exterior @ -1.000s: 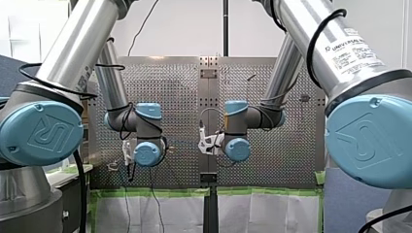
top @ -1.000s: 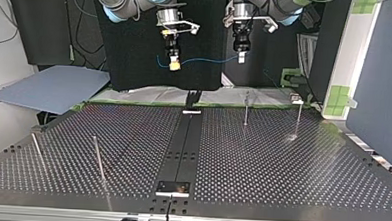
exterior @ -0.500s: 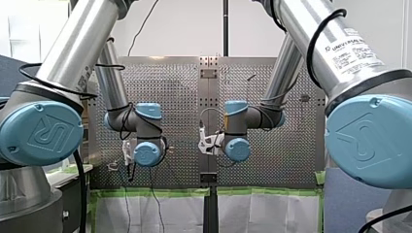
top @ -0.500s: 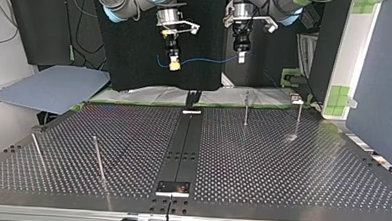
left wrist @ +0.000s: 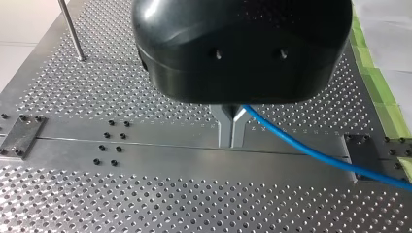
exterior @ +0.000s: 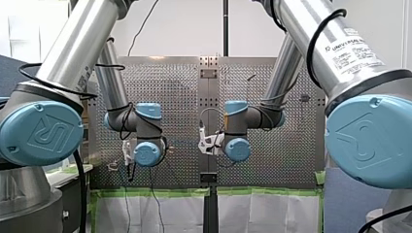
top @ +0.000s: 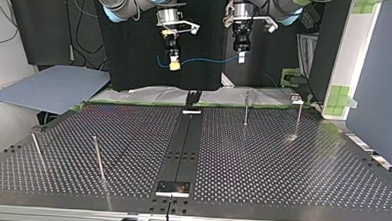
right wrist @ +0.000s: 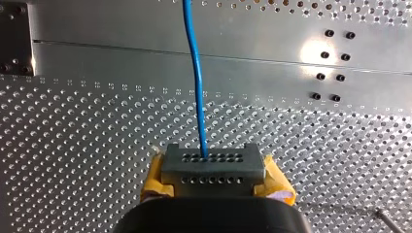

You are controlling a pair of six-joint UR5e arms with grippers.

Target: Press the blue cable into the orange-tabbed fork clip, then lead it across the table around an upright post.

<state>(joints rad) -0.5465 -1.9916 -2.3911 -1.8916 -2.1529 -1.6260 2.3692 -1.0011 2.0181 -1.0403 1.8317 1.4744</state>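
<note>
Both arms poised high above the table. Left gripper pinches the blue cable, jaws pressed together; right gripper clamps it likewise, cable running ahead.

- Cable spans from my right hand, at top view's left, to my left hand, at its right.
- Both hang above counter.
- Two posts stand near-left; two far-right.

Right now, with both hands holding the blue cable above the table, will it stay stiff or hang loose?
Probably floppy: the blue cable sags in a shallow curve between my right hand and my left hand. It looks thin, so likely light. Its free end beyond my right hand curls, so it may spring back.
</note>
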